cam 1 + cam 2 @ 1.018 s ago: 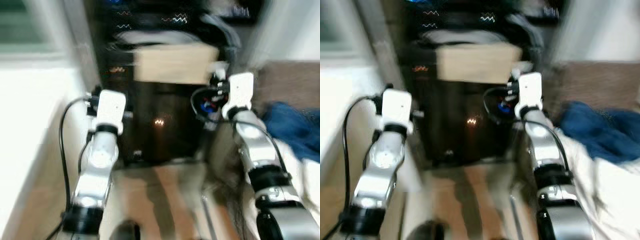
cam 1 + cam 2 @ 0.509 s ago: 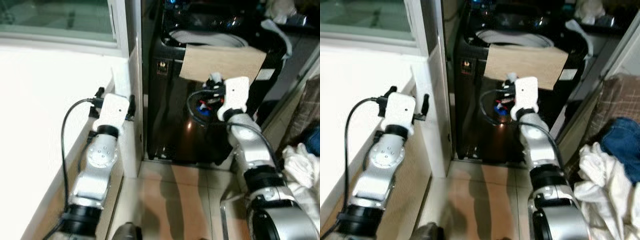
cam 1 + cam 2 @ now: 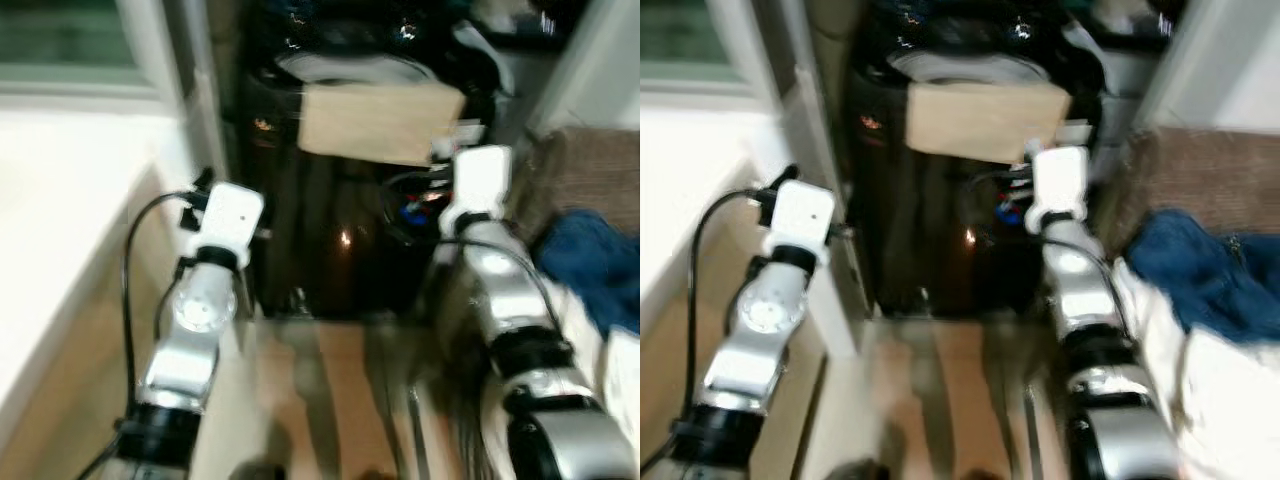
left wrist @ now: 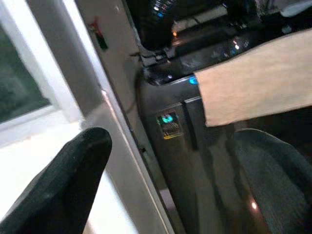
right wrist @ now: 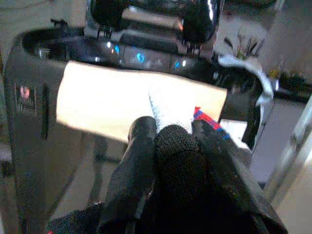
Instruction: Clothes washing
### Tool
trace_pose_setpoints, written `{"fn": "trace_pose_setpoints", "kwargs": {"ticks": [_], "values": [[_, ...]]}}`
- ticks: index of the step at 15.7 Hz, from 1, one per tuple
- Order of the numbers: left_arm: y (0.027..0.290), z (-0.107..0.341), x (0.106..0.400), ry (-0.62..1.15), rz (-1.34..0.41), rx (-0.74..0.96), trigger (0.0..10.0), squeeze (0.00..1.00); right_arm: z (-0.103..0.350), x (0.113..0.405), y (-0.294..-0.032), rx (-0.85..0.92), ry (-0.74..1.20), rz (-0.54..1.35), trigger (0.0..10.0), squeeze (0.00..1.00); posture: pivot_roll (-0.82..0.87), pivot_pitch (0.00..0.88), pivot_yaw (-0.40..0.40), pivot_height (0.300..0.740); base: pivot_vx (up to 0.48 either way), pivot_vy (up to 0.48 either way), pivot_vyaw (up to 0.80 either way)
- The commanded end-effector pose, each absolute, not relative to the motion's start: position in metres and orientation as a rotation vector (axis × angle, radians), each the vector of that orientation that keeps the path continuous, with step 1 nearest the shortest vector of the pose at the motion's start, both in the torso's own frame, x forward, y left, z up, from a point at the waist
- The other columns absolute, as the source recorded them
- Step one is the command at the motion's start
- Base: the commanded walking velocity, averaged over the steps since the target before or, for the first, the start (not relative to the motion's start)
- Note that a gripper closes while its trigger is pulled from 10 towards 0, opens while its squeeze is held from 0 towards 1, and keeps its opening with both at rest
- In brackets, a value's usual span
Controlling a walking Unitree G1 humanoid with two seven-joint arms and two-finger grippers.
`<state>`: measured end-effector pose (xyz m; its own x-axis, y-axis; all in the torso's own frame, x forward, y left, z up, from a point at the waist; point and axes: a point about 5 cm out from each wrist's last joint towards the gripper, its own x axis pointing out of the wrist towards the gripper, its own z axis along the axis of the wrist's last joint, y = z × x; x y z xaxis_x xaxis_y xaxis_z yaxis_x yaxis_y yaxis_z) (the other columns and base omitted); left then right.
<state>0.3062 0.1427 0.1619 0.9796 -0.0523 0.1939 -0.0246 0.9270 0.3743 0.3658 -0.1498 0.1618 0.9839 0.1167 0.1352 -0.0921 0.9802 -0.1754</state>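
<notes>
Washer sits dead ahead of both arms, its dark front face toward the robot, lid up and tub rim at the top. A tan cloth hangs over the front edge of the tub, draped down the front panel.

Right gripper is raised in front of the washer's right half, just below and in line with the lower edge of the tan cloth. From the right wrist, its two black fingers are clamped on a dark bundle with white and red fabric poking out past the tips, so it looks like it's carrying a garment. The tub opening lies up and forward of that gripper, above the hanging cloth. Right arm is the nearer one for the load.

Left gripper is up at the washer's left front corner, beside the white door frame. Left wrist view shows the fingers spread well apart with nothing between them, looking at the washer's left corner and its small lit panel.

More laundry, a blue garment on a white pile, lies to the right of the right arm, well clear of the washer.

Head views are motion-blurred, so the gap between the right gripper and the washer front is hard to judge.

My read: next move needs lift first, then reach forward over the front rim.
</notes>
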Motion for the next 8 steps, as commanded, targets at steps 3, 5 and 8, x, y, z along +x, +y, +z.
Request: {"fn": "trace_pose_setpoints", "kwargs": {"ticks": [3, 5, 8], "values": [[0.141, 0.172, 0.305, -0.256, -0.048, 0.338, 10.0, 0.0, 0.175, 0.369, -0.149, -0.185, -0.191, 0.102, 10.0, 0.0, -0.03, 0.0, -0.017, 0.716, 0.48, 0.0, 0.0], [0.136, 0.179, 0.304, -0.302, -0.069, 0.37, 10.0, 0.0, 0.209, 0.375, -0.148, -0.184, -0.321, 0.081, 10.0, 0.0, -0.03, 0.0, -0.017, 0.716, 0.48, 0.0, 0.0], [0.133, 0.181, 0.304, -0.316, -0.099, 0.367, 10.0, 0.0, 0.237, 0.383, -0.149, -0.21, -0.411, 0.049, 10.0, 0.0, -0.02, 0.0, -0.018, 0.716, 0.48, 0.0, 0.0]]}}
